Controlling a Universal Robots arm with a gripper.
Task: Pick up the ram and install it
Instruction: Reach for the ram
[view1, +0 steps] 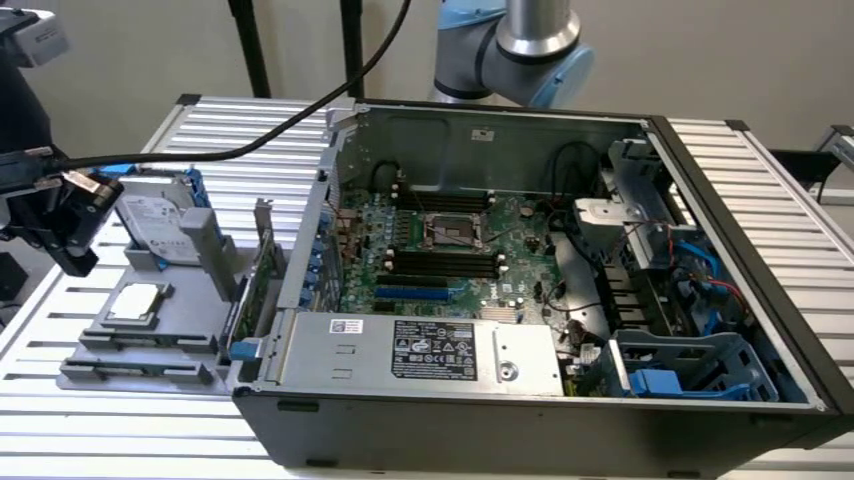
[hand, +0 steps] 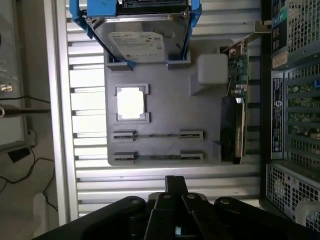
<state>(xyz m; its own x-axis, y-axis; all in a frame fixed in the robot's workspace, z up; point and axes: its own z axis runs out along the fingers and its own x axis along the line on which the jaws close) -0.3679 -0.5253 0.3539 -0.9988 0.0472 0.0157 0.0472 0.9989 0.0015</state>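
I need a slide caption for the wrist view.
Past the tool, a gray tray holds a hard drive, a processor and an expansion card.

An open case is set on a slatted table. Beside it a grey tray is laid, with a drive propped at one end, a CPU seated in a recess, and a card stood along the edge nearest the case.

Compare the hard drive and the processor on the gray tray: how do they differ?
The hard drive is larger and rectangular; the processor is small and square. The hard drive sits propped up in a blue frame; the processor lies flat in a recess. Both rest on the gray tray.
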